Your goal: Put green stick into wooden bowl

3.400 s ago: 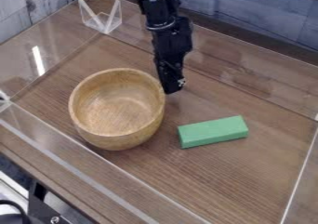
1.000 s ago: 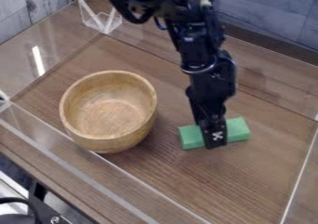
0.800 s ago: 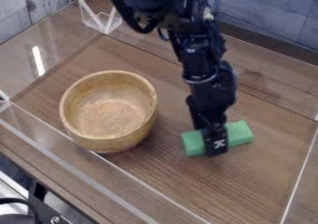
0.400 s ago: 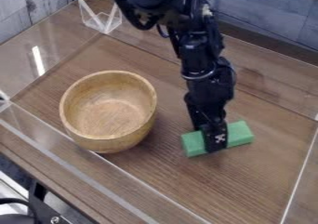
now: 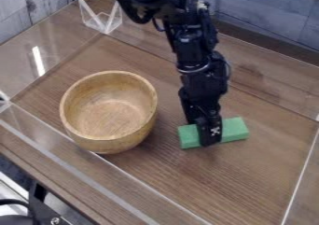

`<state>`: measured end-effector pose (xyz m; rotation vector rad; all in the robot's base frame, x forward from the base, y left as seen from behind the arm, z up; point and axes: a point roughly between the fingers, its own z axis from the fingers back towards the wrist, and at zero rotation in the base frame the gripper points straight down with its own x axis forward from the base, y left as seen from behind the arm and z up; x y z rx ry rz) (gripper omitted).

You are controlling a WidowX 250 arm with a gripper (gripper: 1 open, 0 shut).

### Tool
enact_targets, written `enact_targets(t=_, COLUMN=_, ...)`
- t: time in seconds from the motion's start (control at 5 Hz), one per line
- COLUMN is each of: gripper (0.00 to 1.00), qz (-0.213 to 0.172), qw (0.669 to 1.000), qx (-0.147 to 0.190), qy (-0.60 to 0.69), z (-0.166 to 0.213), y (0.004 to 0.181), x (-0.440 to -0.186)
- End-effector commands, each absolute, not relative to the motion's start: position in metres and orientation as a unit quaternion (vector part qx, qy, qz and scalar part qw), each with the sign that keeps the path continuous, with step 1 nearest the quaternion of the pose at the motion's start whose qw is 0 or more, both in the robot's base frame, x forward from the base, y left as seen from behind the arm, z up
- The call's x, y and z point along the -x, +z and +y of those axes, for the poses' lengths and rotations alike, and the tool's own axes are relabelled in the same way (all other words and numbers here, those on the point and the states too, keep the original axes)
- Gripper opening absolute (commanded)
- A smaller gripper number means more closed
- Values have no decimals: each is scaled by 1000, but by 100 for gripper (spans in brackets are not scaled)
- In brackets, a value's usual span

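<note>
green stick [image 5: 229,128] is being seen flat on the wooden tabletop [image 5: 169,177], at about four o'clock from the wooden bowl [image 5: 108,111] and well outside its rim. nothing is being shown inside the bowl.

gripper [image 5: 208,132] is being held right over the stick, at about three to four o'clock from the bowl, with the jaws standing wide. part of the stick is being hidden by the fingertips, and whether the surface is being touched cannot be told. no grip is being shown; no lift is being seen either.

handling, as judged: stick is looking light and stiff, a plain block with matte faces, so little slip is being expected and no real fragility. no bending or squashing is being counted on. flat long sides are offering the best hold. grasp is being advised at mid-length, across the narrow width, one finger per long side. the long axis is running roughly from eight o'clock to two o'clock, so the jaw line is needing to be set square to that. if the nine o'clock end is being pinched instead, tilt or swing during the lift is being risked. if a fingertip is being landed on the top face, the block is likely being pushed or pivoted rather than gripped.

step in hand is being judged as lining up for the grasp; transport and drop are still being owed.
</note>
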<state>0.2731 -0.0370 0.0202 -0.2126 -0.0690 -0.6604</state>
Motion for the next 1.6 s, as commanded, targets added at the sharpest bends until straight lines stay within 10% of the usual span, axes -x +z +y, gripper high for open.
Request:
enact_targets(t=0.0, gripper=100, qz=-26, qw=938, qx=102, qy=-330, z=-45, y=21, x=-272)
enact_targets(t=1.0, gripper=100, qz=6, qw=901, qx=92, qy=-425, z=-64, y=20, x=-277)
enact_targets(t=1.2, gripper=0, qz=6, qw=906, qx=93, qy=-414, z=-64, y=20, x=-282)
enact_targets(t=1.4, gripper=0, qz=0, qw=913, qx=91, qy=-397, z=-63, y=20, x=-285)
